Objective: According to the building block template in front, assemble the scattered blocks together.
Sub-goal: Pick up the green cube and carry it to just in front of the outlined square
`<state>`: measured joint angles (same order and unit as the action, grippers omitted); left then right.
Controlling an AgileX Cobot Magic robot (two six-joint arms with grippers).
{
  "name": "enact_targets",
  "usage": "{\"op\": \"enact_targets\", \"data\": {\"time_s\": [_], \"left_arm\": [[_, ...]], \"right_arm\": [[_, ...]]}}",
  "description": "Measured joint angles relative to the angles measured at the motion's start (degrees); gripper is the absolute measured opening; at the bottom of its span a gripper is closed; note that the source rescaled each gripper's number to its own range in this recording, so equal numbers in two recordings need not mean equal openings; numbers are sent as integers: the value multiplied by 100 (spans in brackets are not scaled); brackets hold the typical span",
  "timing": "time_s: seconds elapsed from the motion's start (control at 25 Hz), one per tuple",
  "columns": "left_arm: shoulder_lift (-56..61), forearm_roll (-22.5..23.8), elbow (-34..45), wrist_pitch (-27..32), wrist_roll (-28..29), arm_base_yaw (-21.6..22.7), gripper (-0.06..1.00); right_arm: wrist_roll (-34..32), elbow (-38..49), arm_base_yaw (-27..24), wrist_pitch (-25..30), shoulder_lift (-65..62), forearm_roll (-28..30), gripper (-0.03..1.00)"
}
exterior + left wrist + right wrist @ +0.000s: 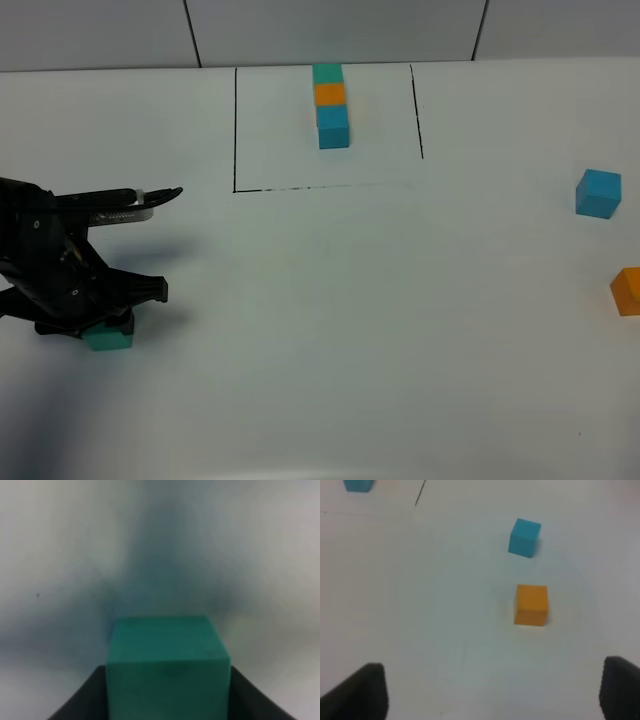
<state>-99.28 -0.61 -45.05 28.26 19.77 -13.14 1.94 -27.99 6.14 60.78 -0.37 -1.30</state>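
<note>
1. Nothing joined yet; template at 12 o'clock.
2. Left claw shut on teal cube at 8 o'clock; grasping.
3. Right claw released; blue cube and orange cube at 3 o'clock.

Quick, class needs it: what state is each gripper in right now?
Left gripper: green cube between its jaws; shut on it.
Right gripper: open, holding nothing.

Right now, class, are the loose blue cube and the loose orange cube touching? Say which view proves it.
Apart. The right wrist view shows bare white table between the loose blue cube and the loose orange cube.
</note>
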Motion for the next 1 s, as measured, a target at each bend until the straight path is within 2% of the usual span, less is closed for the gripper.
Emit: {"op": "enact_targets", "data": {"time_s": [0.2,0.36,0.64,0.84,1.0], "left_arm": [[0,61,-52,66,-237,0,0],[-1,-60,-294,338,-670,0,0],[-5,-132,-1174,1302,-1977,-23,0],[-11,-96,-1680,1627,-3169,-294,0],[-103,-96,-2311,1798,-3418,-525,0]], "right_arm": [[0,0,0,0,0,0,73],[0,0,0,0,0,0,73],[0,0,0,0,0,0,73],[0,0,0,0,0,0,73],[-7,0,0,0,0,0,73]]}}
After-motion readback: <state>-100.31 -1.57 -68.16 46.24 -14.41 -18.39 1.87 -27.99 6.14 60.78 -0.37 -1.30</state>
